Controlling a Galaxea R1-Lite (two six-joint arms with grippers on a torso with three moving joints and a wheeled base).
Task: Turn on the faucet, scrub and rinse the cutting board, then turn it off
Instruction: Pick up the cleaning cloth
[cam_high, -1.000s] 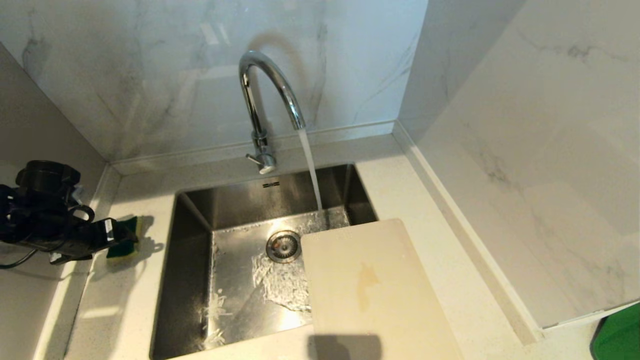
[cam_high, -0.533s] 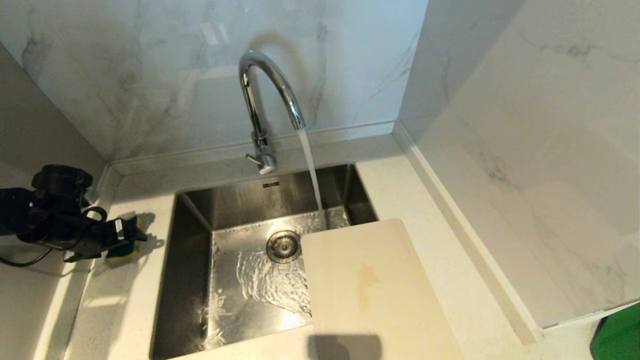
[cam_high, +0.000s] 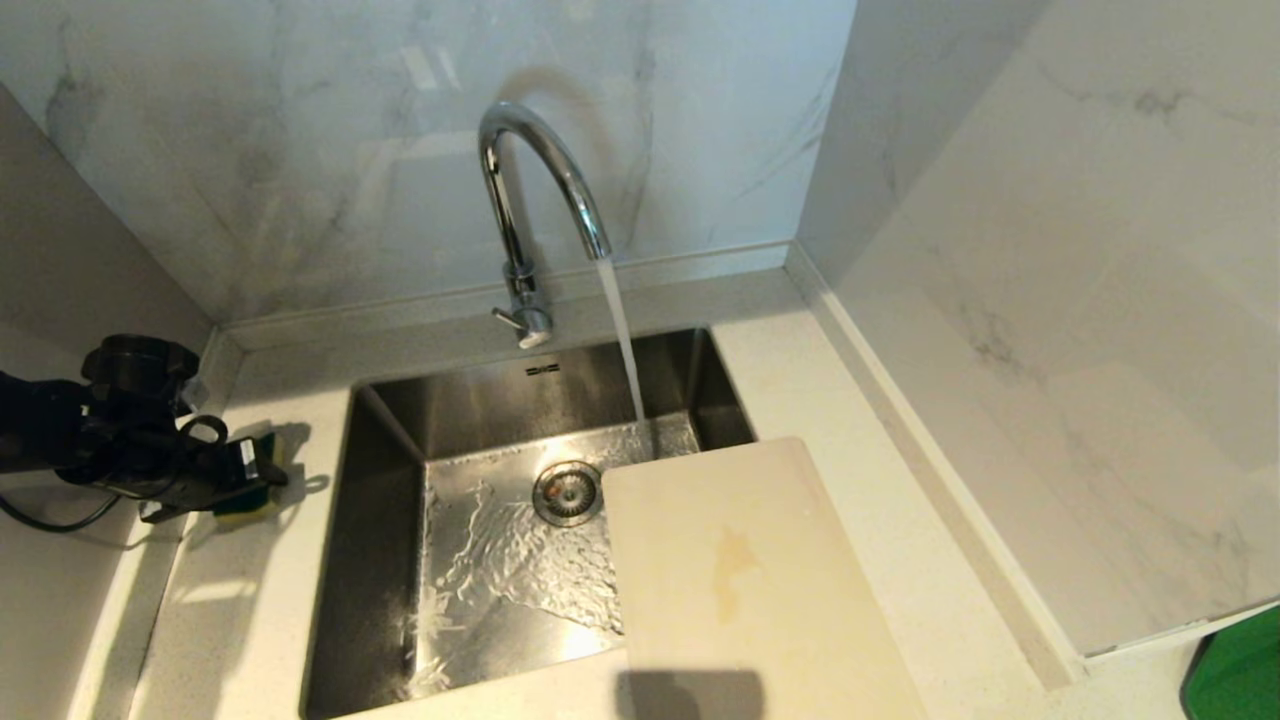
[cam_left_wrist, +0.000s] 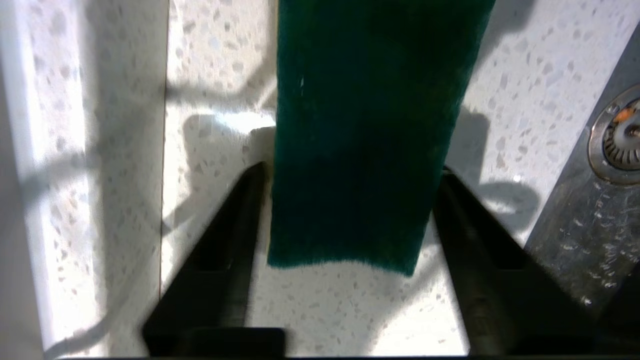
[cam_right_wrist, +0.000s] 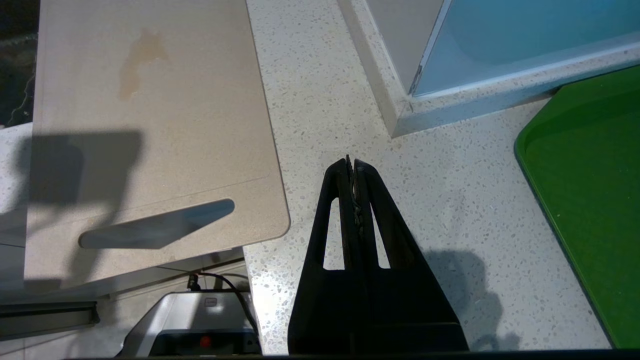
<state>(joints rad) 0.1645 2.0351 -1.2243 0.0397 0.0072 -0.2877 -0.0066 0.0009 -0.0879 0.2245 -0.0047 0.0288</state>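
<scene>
The chrome faucet (cam_high: 520, 200) runs, and its stream (cam_high: 622, 335) falls into the sink just behind the cream cutting board (cam_high: 740, 580). The stained board lies flat over the sink's right front corner, its slot handle showing in the right wrist view (cam_right_wrist: 155, 230). Left of the sink, a green and yellow sponge (cam_high: 262, 450) rests on the counter. My left gripper (cam_high: 265, 472) is down over it, open. Its fingers (cam_left_wrist: 250, 200) straddle the green sponge (cam_left_wrist: 370, 125), close against both sides. My right gripper (cam_right_wrist: 352, 162) hangs shut and empty over the counter beside the board.
The steel sink (cam_high: 400, 480) has a wet floor and a drain (cam_high: 567, 492). Marble walls close in behind and to the right. A green board (cam_right_wrist: 590, 200) lies on the counter at the far right. The counter's front edge is just below the cutting board.
My left gripper has sunk and slid forward over the sponge, and its fingers have narrowed toward the sponge's sides. The water film has spread across the sink floor.
</scene>
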